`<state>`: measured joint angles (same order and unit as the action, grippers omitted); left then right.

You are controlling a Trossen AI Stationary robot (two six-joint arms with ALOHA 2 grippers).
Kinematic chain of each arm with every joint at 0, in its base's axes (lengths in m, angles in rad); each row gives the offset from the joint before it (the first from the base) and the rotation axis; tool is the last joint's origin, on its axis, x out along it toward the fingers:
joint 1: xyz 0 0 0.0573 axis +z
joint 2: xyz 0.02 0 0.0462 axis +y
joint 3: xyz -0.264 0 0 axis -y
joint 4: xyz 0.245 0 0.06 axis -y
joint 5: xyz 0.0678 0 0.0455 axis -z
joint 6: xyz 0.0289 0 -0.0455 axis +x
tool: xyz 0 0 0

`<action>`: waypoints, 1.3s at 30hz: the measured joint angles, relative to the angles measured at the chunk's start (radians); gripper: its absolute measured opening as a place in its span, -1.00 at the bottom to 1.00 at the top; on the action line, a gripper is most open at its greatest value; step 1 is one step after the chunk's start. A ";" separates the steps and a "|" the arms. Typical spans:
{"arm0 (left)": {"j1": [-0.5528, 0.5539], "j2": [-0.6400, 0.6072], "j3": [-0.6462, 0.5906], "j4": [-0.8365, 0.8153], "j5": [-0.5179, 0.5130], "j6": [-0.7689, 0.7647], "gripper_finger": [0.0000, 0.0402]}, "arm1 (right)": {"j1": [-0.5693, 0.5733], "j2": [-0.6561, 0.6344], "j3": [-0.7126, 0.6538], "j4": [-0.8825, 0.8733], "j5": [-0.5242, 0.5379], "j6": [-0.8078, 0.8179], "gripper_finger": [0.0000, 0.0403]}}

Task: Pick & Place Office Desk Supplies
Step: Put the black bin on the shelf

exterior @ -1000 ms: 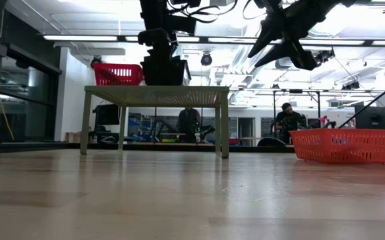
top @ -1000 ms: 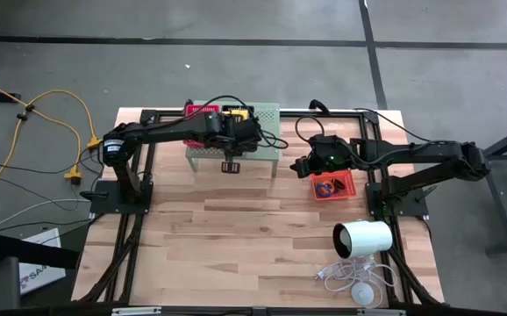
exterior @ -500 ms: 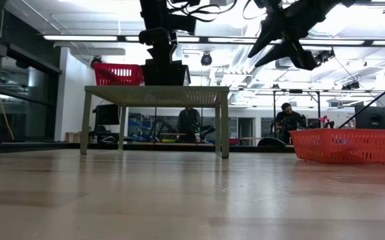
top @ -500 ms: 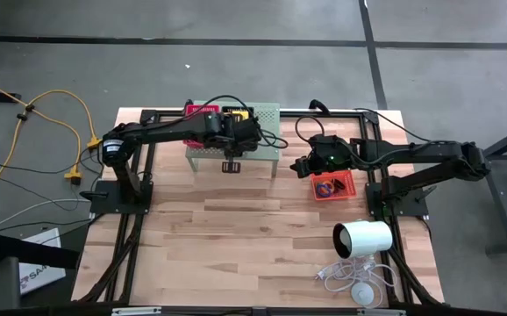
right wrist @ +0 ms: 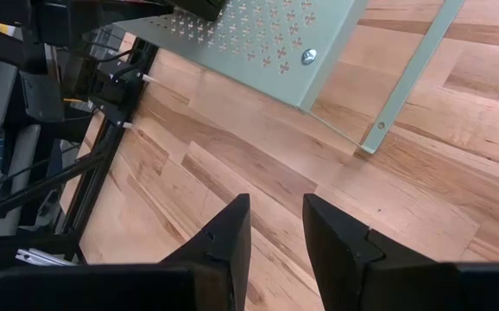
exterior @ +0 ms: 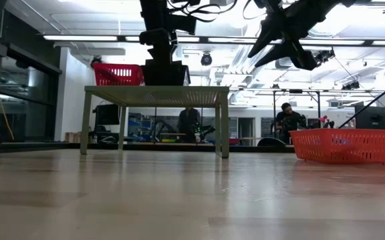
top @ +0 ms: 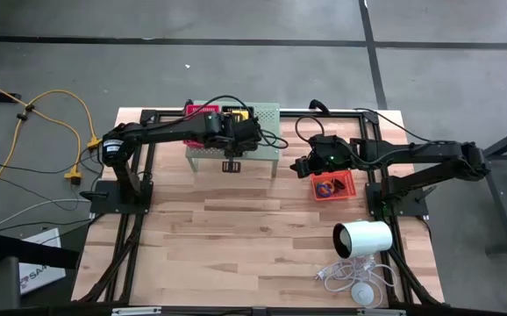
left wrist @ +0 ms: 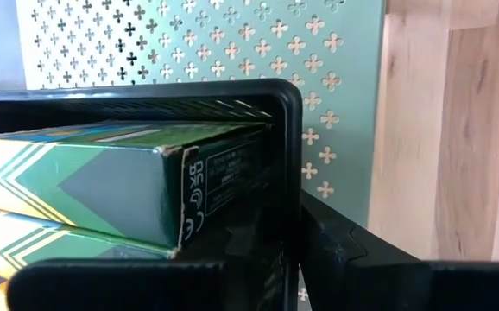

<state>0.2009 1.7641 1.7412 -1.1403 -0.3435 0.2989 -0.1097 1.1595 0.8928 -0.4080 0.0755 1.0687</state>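
A black mesh tray (left wrist: pixel 146 95) holding green-and-yellow boxes (left wrist: pixel 85 190) sits flat on the top of the pale green perforated stand (top: pixel 267 114), beside a red tray (top: pixel 199 110). My left gripper (exterior: pixel 158 52) is right above the black tray (exterior: pixel 167 72), slanting down, open. An orange tray (top: pixel 332 186) with small blue and orange pieces rests on the table to the right of the stand. My right gripper (right wrist: pixel 275 233) hovers open and holds nothing, above the table between the stand and the orange tray (exterior: pixel 346 145). My left gripper comes at the black tray from above at a slant. One finger (left wrist: pixel 336 246) stands close beside the outer wall at the tray's corner (left wrist: pixel 288 138). I cannot tell whether it touches the wall, and the other finger shows dark against the tray. The tray rests on the stand.
A white cylinder (top: pixel 363 237) lies near the table's front right with its white cable (top: pixel 354 279) coiled beside it. The stand's legs (exterior: pixel 224 123) are on the table's far part. Bare wood spreads across the table's middle and near left. People show in the room behind.
My left gripper has opened a little over the black tray, which stays on the stand's top. Neither arm has shifted.
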 joint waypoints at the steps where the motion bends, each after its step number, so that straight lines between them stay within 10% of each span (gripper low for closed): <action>1: -0.001 0.000 0.000 0.000 0.000 0.000 -0.72 | 0.000 0.000 0.000 0.000 0.000 0.000 -0.53; 39: -0.002 -0.011 0.038 -0.028 0.032 0.017 -0.72 | 0.000 0.000 0.000 0.000 0.000 0.000 -0.53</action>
<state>0.1993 1.7535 1.7788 -1.1679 -0.3117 0.3155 -0.1097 1.1595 0.8928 -0.4080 0.0757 1.0687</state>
